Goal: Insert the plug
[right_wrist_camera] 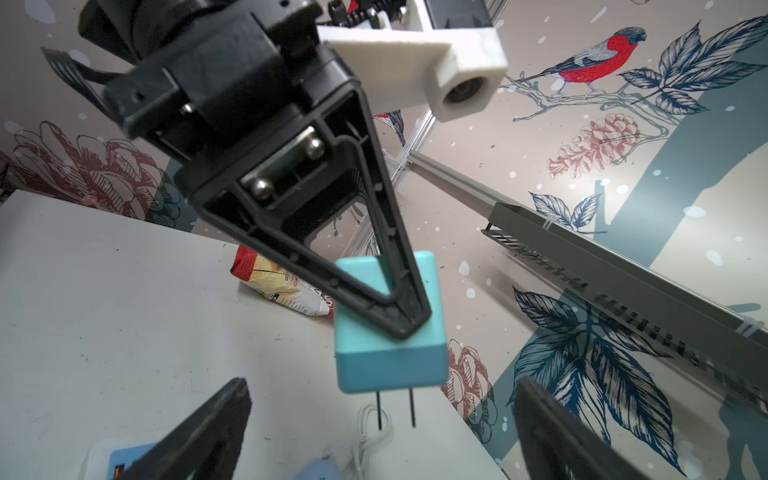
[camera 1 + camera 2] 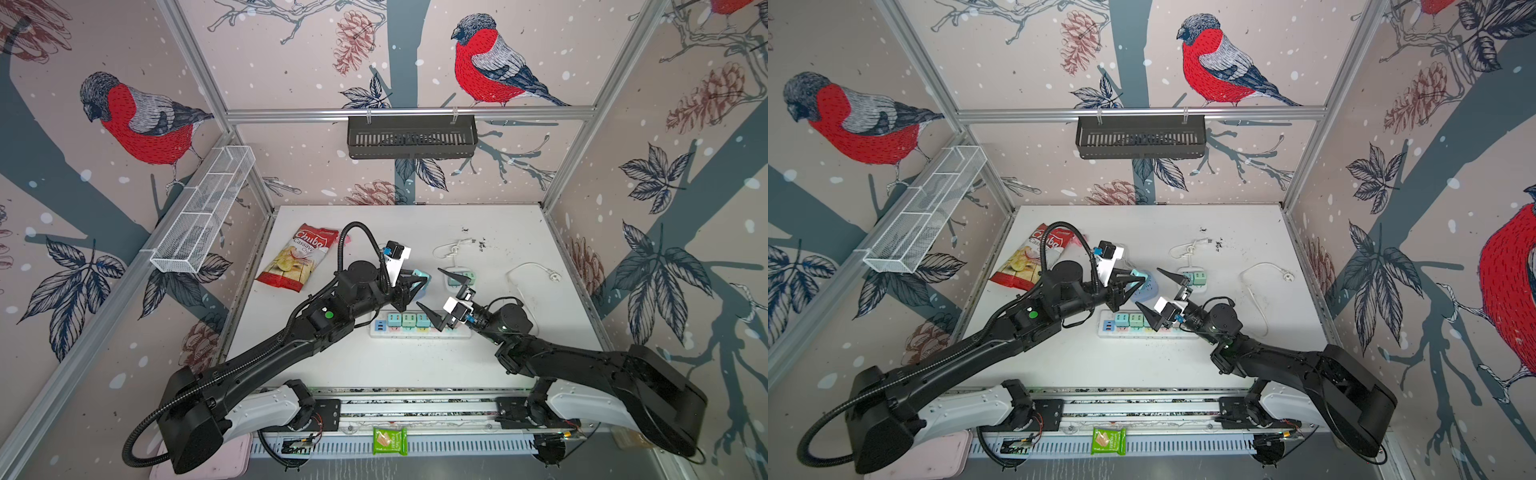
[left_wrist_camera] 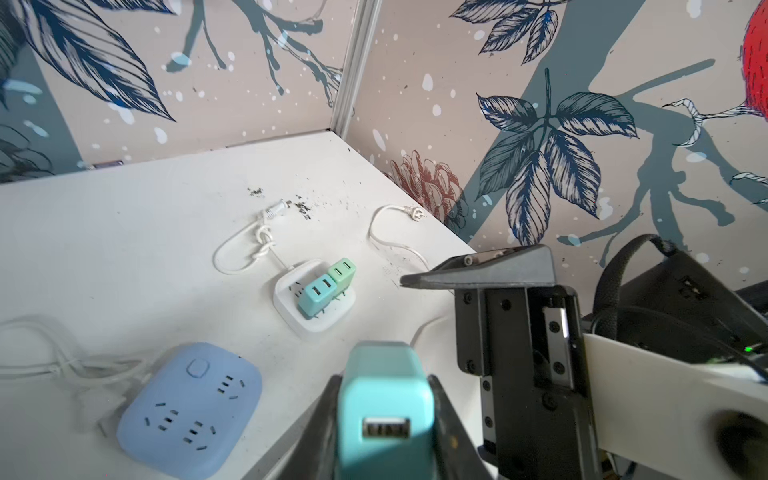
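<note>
1. The left gripper [image 2: 419, 279] is clamped on the plug [image 1: 390, 357], a teal cube-shaped adapter. One black finger [image 1: 399, 307] presses flat on each of two opposite sides.
2. The plug is held in the air above the white table [image 2: 415, 365]. Its two prongs [image 1: 412, 409] point down and touch nothing.
3. The USB port on the plug's top face shows in the left wrist view, facing that camera.
4. The right gripper [image 2: 429, 287] stands just beside the plug with its fingers spread wide apart. It holds nothing and touches nothing.
5. In the right wrist view the plug hangs between and above the right gripper's two fingertips, apart from both.
6. Socket units on the table, three: the blue rounded block, a white square block [image 3: 316, 316], and a long white strip [image 2: 399, 332] nearer the arm bases.
7. Adapters, counted:
   - one teal, in the left gripper;
   - two plugged into the white square block, one teal [image 3: 318, 293] and one green [image 3: 343, 272];
   - three in a row on the long strip [image 2: 408, 320]; the right gripper hides the strip's far end, so I cannot tell whether there are more.
8. One loose white cable [image 2: 536, 270] with its own plug lies well to the right.
9. One chips bag [image 2: 297, 257] lies at the far left of the table.
10. One green snack packet [image 2: 389, 441] sits on the front rail.
</note>
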Robot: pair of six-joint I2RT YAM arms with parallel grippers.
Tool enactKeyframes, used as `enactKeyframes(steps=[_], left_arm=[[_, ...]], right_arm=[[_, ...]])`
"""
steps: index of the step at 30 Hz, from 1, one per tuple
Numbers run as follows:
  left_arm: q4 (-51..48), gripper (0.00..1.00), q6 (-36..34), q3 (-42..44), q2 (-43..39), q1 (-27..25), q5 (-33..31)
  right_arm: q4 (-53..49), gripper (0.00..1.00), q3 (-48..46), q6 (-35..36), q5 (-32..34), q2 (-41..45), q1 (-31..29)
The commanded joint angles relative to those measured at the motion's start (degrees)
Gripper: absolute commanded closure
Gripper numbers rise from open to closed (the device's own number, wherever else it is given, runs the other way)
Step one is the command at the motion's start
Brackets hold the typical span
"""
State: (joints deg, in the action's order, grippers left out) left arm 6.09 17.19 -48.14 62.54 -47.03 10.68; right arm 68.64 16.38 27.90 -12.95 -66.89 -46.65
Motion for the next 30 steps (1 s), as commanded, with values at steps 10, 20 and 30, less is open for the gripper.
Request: enactKeyframes(steps=[10,20,30], left_arm=[[-0.63,1.00,-12.88,-4.48,4.43,8.40,-0.65],[-13.55,1.00,-30.28,-15.64,19.38,8.45,-1.87],[-23.00,1.00,-31.39,-22.50,30.84,8.39,4.01]], right_arm=[[-0.89,0.00,-2.04,-17.92,5.65,5.21,13.78],[2.49,0.00,-2.14,-25.66,9.68,1.23,23.45],[13.80,0.00,-1.79,-24.85,14.83,-8.17,23.93]])
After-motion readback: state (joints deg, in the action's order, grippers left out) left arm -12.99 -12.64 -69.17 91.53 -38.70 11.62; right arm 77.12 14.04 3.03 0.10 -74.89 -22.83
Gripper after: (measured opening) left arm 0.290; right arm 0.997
